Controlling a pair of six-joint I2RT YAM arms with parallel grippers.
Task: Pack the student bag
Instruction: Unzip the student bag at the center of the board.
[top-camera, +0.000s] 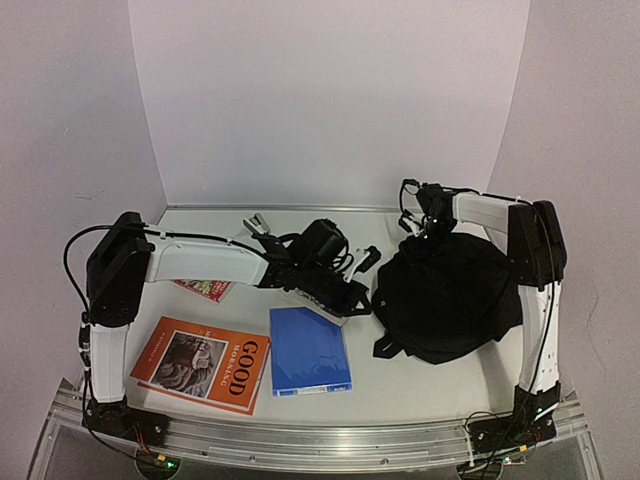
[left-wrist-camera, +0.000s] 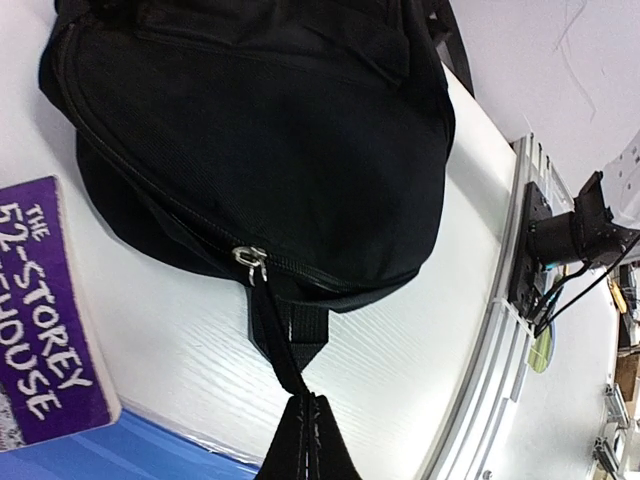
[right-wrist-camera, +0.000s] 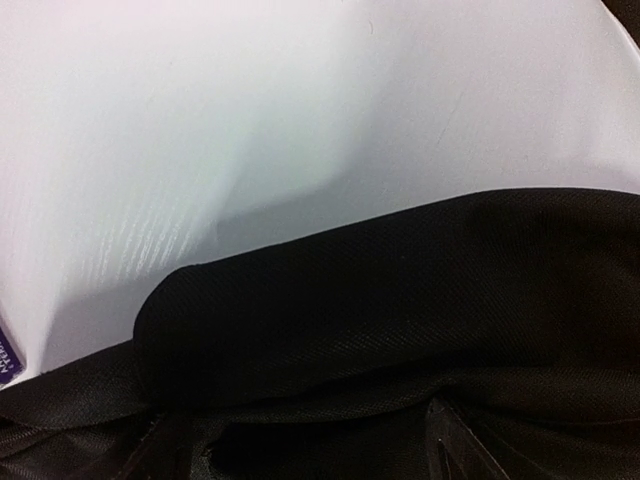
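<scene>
The student bag (top-camera: 450, 290) is a black fabric backpack lying on the right half of the table. In the left wrist view the student bag (left-wrist-camera: 250, 130) shows a closed zip with a metal pull (left-wrist-camera: 250, 260) and a black strap (left-wrist-camera: 288, 340) running down from it. My left gripper (top-camera: 352, 297) is at the bag's left edge, and my left gripper (left-wrist-camera: 305, 455) is shut on that strap. My right gripper (top-camera: 425, 232) hangs over the bag's far edge. In the right wrist view black bag fabric (right-wrist-camera: 400, 300) fills the lower half; the jaws stand wide, barely visible against it.
A purple book (left-wrist-camera: 40, 320) lies under my left wrist, beside a blue book (top-camera: 310, 350). An orange book (top-camera: 205, 362) lies at front left and a red one (top-camera: 205, 290) under the left arm. A metal rail (top-camera: 320, 432) edges the front.
</scene>
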